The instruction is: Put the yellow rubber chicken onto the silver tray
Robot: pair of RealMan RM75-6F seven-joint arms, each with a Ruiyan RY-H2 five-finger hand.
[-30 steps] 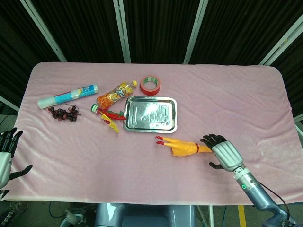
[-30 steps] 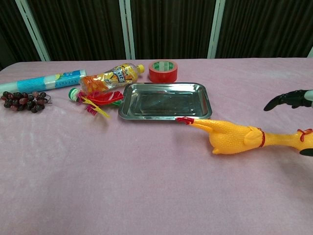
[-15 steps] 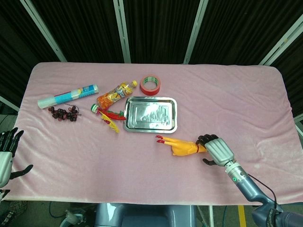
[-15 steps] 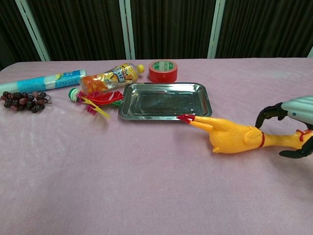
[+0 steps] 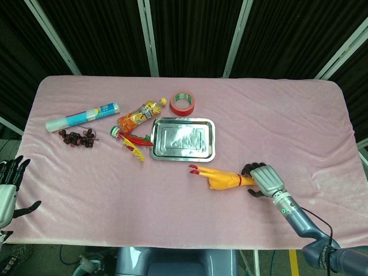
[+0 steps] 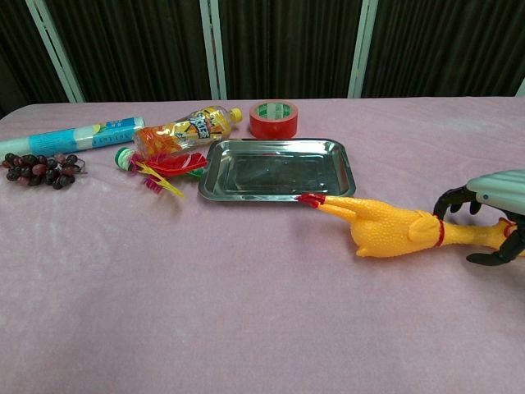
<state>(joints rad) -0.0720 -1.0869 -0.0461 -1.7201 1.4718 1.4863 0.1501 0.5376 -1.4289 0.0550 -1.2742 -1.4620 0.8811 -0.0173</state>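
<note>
Pink cloth (image 5: 190, 230) | yellow rubber chicken (image 5: 221, 179) lying flat, red comb, orange body

Right robot hand (image 5: 266, 180) fingers curled low, left robot hand (image 5: 8, 190) open, idle

Looks like a robot test lab/demo cell, not a home. Tabletop (image 5: 276, 115) covered w/ pink velvety cloth, black pleated curtains (image 5: 190, 34) behind its far edge, split by pale metal frame bars (image 5: 237, 37). Unrelated props on far half of table: red tape roll (image 5: 184, 103), fake grapes (image 5: 78, 137), juice bottle (image 5: 141, 114). Bare floor w/ yellow line (image 5: 294, 263) below the near edge.
</note>
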